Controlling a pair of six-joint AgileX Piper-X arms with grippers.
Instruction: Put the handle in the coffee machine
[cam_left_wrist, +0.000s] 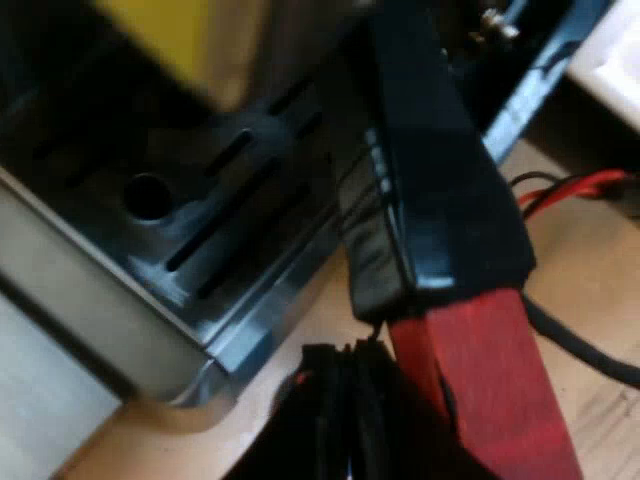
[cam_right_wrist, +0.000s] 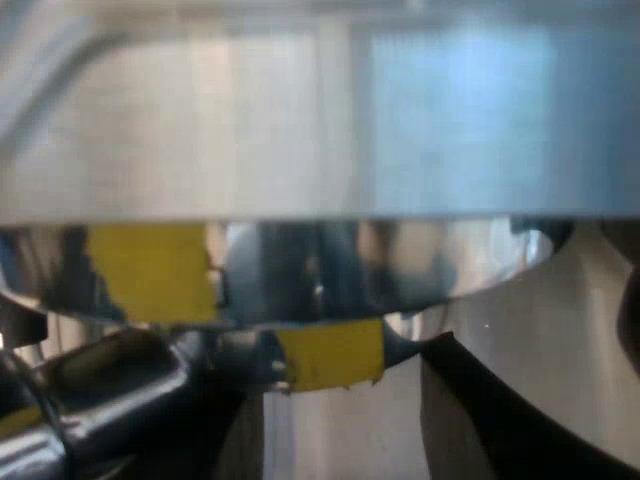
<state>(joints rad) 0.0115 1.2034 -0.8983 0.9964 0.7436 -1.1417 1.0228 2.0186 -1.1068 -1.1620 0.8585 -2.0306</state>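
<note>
Handle (cam_left_wrist: 450, 200), dark with red end, slants over drip tray (cam_left_wrist: 200, 235); left gripper (cam_left_wrist: 348, 405) beside it, grasp unclear.

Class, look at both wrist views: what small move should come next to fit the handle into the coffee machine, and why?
Probably raise the holder slightly into the machine's round metal head before twisting. It appears to sit just below that rim, unseated, and its red-ended handle hangs over the drip tray by the left gripper.

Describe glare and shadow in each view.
Left wrist view: sheen on the drip tray rim, slots in shadow, red handle end well lit. Right wrist view: pale glare across the espresso machine's metal band, dark reflections and a yellow patch beneath.
</note>
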